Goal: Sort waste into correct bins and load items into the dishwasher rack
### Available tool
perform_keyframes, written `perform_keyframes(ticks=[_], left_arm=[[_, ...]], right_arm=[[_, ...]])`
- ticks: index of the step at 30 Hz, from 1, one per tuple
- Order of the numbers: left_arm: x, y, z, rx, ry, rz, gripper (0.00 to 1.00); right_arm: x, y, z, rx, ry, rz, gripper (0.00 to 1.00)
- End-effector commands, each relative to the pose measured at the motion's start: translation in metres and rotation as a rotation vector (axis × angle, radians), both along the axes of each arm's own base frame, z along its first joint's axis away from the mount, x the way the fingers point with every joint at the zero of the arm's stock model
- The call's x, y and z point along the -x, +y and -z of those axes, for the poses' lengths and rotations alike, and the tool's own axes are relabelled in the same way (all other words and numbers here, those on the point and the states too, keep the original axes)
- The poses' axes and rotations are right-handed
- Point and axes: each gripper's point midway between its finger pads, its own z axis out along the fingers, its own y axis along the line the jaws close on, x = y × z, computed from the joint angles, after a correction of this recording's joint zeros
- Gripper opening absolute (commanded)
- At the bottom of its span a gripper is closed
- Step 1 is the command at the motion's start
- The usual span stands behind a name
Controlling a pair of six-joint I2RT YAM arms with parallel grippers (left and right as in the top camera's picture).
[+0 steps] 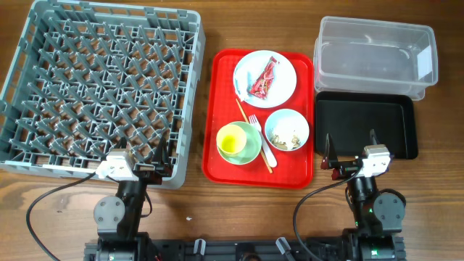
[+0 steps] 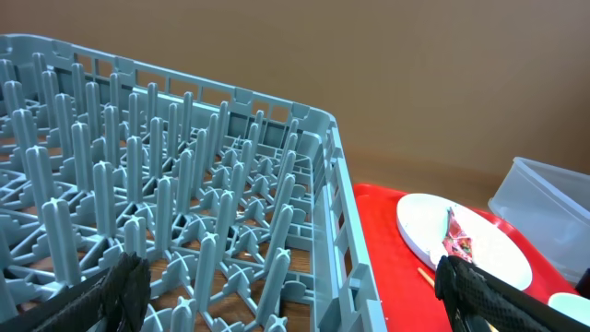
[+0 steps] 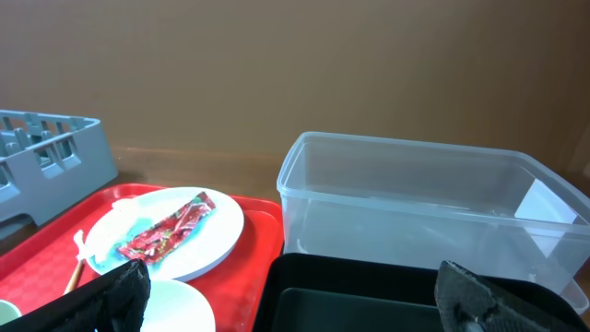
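Red crinkled wrapper (image 1: pixel 264 78) lies on round white plate (image 1: pixel 285 69).

A robotics lab bench staged as a dish-clearing station. A wooden table (image 1: pixel 217 210) fills the overhead frame, and a plain brown wall (image 3: pixel 277 65) stands behind it. A grey dishwasher rack (image 1: pixel 191 94) sits upper left, a red serving tray (image 1: pixel 225 101) centre, and a clear tub (image 1: pixel 428 58) and black tray (image 1: pixel 362 123) upper right. A cabled robot arm base (image 1: pixel 116 214) stands lower left and another (image 1: pixel 380 210) lower right.
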Motion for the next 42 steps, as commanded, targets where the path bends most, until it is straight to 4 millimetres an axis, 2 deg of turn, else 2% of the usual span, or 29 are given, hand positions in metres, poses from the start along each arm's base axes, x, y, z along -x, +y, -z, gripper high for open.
perform_keyframes(ticks=[1, 6, 9, 15, 20, 21, 24, 26, 28, 33, 37, 38, 39, 41, 42], left_arm=[[0.001, -0.002, -0.003, 0.000, -0.001, 0.013, 1.00], [0.004, 0.006, -0.006, -0.006, 0.118, -0.032, 1.00], [0.004, 0.009, -0.019, -0.012, 0.223, -0.053, 1.00], [-0.004, 0.013, -0.044, -0.031, 0.622, -0.068, 1.00], [-0.010, 0.012, -0.044, -0.033, 0.699, -0.064, 1.00], [-0.010, 0.012, -0.044, -0.033, 0.699, -0.064, 1.00], [-0.010, 0.012, -0.044, -0.032, 0.699, -0.064, 1.00], [-0.010, 0.012, -0.044, -0.033, 0.699, -0.064, 1.00], [-0.010, 0.012, -0.044, -0.033, 0.699, -0.064, 1.00], [-0.010, 0.012, -0.044, -0.032, 0.698, -0.064, 1.00], [-0.010, 0.012, -0.044, -0.033, 0.698, -0.064, 1.00], [-0.010, 0.012, -0.044, -0.032, 0.698, -0.064, 1.00], [-0.010, 0.012, -0.044, -0.032, 0.698, -0.064, 1.00], [-0.010, 0.012, -0.044, -0.032, 0.698, -0.064, 1.00], [-0.010, 0.012, -0.044, -0.033, 0.698, -0.064, 1.00]], right_arm=[[-0.001, 0.000, 0.003, -0.010, 0.028, 0.001, 1.00], [-0.005, 0.002, -0.012, -0.061, 0.077, -0.007, 1.00], [-0.012, 0.007, -0.023, -0.062, 0.160, -0.031, 1.00], [-0.045, 0.026, -0.053, -0.088, 0.446, -0.131, 1.00], [-0.069, 0.026, -0.082, -0.096, 0.661, -0.118, 1.00], [-0.074, 0.026, -0.079, -0.097, 0.673, -0.118, 1.00], [-0.082, 0.034, -0.050, -0.151, 0.782, -0.145, 1.00], [-0.083, 0.041, -0.045, -0.173, 0.804, -0.183, 1.00], [-0.083, 0.041, -0.052, -0.191, 0.804, -0.175, 1.00], [-0.101, 0.066, -0.093, -0.141, 0.814, -0.193, 1.00], [-0.156, 0.113, -0.113, -0.119, 0.823, -0.180, 1.00], [-0.171, 0.125, -0.109, -0.122, 0.827, -0.166, 1.00], [-0.187, 0.133, -0.097, -0.139, 0.834, -0.121, 1.00], [-0.205, 0.139, -0.060, -0.185, 0.889, -0.017, 1.00], [-0.213, 0.149, -0.031, -0.198, 0.943, -0.006, 1.00]])
